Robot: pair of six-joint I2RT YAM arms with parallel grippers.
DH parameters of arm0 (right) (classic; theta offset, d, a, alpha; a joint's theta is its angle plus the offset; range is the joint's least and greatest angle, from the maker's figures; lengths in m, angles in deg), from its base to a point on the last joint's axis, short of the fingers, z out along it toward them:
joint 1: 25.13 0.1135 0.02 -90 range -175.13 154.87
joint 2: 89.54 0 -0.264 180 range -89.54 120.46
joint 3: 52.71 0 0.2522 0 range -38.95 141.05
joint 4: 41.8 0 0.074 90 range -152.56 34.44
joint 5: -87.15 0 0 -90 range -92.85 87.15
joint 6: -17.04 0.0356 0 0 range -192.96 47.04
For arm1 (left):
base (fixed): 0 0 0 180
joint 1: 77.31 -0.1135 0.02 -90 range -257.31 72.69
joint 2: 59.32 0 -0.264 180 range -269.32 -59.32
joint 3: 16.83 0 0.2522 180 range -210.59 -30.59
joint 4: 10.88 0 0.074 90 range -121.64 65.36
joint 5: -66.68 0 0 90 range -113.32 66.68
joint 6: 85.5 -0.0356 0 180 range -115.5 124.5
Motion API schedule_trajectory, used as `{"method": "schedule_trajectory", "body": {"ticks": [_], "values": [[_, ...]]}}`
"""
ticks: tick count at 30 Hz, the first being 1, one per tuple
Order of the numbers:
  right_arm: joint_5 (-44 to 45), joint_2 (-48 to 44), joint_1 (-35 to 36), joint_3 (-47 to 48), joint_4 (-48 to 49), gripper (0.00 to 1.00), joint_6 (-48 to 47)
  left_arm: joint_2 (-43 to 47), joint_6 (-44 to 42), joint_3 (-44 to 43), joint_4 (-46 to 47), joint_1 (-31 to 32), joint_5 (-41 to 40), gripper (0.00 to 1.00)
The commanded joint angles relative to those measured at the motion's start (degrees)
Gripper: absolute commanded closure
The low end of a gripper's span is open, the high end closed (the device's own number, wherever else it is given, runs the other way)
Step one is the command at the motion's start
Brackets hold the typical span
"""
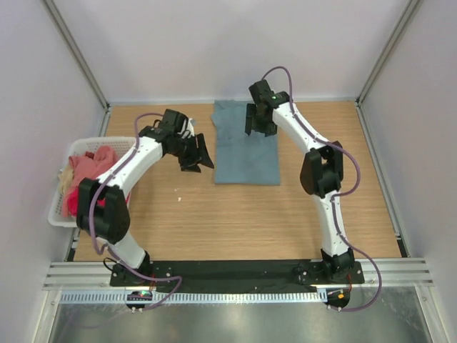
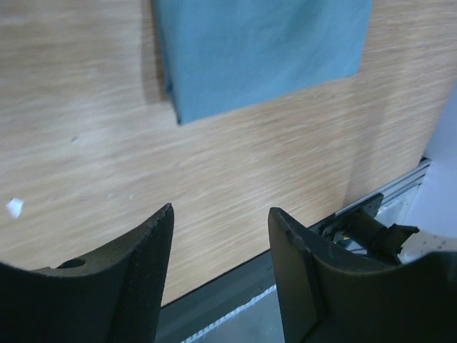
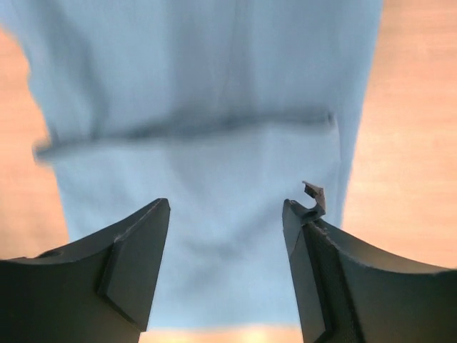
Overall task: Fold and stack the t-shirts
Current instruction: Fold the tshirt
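Beneath the wide-open right gripper (image 1: pixel 261 127), the folded grey-teal t-shirt (image 1: pixel 243 157) is lying far-centre on the table (image 1: pixel 235 221), long axis running 12 to 6 o'clock (the left gripper (image 1: pixel 198 158), also wide, is hovering off its 9 o'clock edge).

- The t-shirt (image 1: pixel 243 153) below me is plain muted grey-teal.
- The slotted basket (image 1: pixel 57 214) is white.
- In it lie a salmon pink shirt (image 1: pixel 93 163), a crimson-pink shirt (image 1: pixel 70 204) and a cream shirt (image 1: pixel 65 179).
- The table (image 1: pixel 250 214) is pale wood grain.
- My fingers (image 2: pixel 136 271) are black.
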State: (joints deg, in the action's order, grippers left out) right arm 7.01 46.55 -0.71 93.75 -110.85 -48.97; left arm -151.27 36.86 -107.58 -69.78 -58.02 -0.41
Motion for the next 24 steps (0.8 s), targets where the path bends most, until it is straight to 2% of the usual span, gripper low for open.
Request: {"method": "schedule_trajectory", "body": {"ticks": [1,2,3,4,5,7,9,13,19,24], "values": [[-8.87,-12.76,-1.13,-10.32,-0.45,0.33,-1.22,-5.87,2.62,-4.91,8.66,1.89,8.18,0.44],[-12.21,-14.52,-1.83,-17.15,3.04,0.37,-1.4,-8.93,3.14,-6.84,10.5,2.68,8.89,0.46],[-16.16,-17.06,-2.27,-19.74,4.12,0.44,-1.49,-10.35,4.45,-7.73,11.56,3.03,9.68,0.49],[-17.68,-17.61,-3.49,-21.85,4.74,0.63,-1.31,-12.19,4.99,-8.61,12.53,3.38,11.34,0.51],[-19.17,-18.22,-4.2,-25.44,5.97,0.72,-1.31,-13.78,5.43,-9.57,13.15,3.65,11.71,0.54],[-24.51,-19.37,-6.04,-29.15,7.9,0.86,-1.05,-18.35,5.96,-11.95,13.59,3.83,11.98,0.65],[-28.31,-19.73,-7.28,-34.52,11.41,0.95,-0.17,-22.03,6.05,-13.18,13.33,3.74,11.89,0.72],[-32.62,-19.99,-9.39,-41.9,15.82,0.99,0.09,-26.61,5.87,-13.8,10.27,3.83,10.66,0.74],[-31.31,-19.2,-11.06,-51.22,19.69,0.99,0.01,-29.69,2.27,-9.15,7.97,3.83,6.35,0.75],[-30.09,-19.46,-10.89,-56.23,19.25,0.99,-0.43,-29.26,0.78,-3.17,7.44,4.44,3.63,0.73]]}}
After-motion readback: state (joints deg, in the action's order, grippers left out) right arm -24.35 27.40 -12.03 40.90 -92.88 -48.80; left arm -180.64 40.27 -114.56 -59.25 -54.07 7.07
